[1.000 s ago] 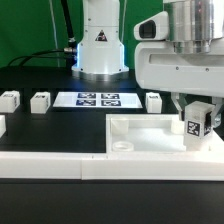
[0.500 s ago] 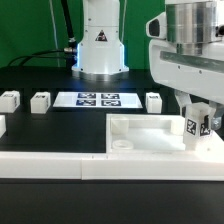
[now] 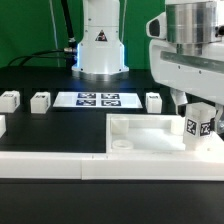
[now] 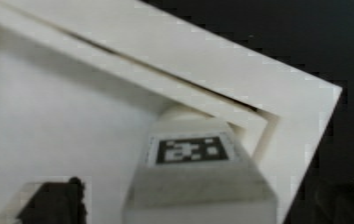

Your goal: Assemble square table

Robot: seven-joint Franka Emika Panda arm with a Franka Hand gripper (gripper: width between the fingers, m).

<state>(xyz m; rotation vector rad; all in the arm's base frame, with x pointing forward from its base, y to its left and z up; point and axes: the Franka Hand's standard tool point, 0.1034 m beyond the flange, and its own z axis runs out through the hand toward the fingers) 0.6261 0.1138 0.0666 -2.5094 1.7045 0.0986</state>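
Square table [image 3: 130, 124] on black tabletop [image 3: 60, 125], green backdrop [image 3: 25, 25]

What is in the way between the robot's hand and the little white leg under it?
Nothing that I can see. The hand is right over the leg, its fingers spread on both sides with gaps. The leg stands upright in a corner of the square tabletop, at the exterior view's right.
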